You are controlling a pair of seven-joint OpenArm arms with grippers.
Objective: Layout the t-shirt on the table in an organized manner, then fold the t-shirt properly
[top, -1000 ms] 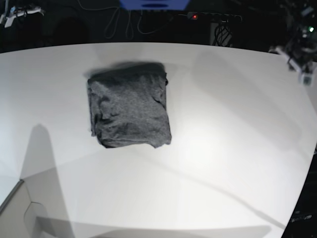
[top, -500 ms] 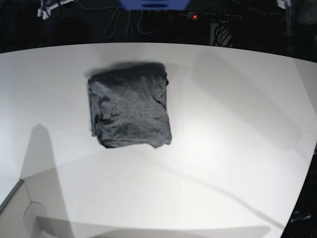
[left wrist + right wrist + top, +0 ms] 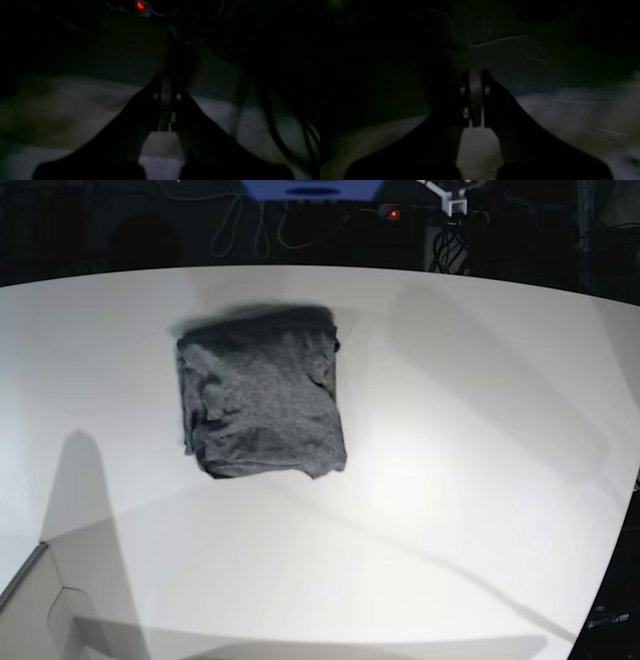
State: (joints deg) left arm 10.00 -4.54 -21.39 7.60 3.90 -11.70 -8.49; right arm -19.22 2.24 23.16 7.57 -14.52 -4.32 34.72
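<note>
The t-shirt (image 3: 262, 393) lay folded into a compact block on the table (image 3: 470, 460), left of centre, its slightly longer axis running front to back. Both the left tool (image 3: 166, 112) and right tool (image 3: 475, 110) were clenched, gripping nothing.

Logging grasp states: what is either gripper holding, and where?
Nothing. Left gripper and right gripper are shut and empty; the t-shirt lies folded on the table.

Beyond the far edge, in the dark, a small red light (image 3: 393, 214) glows beside a blue panel (image 3: 311, 188), with pale cables (image 3: 232, 225) looping down and a coiled dark cable (image 3: 451, 248) nearby.
</note>
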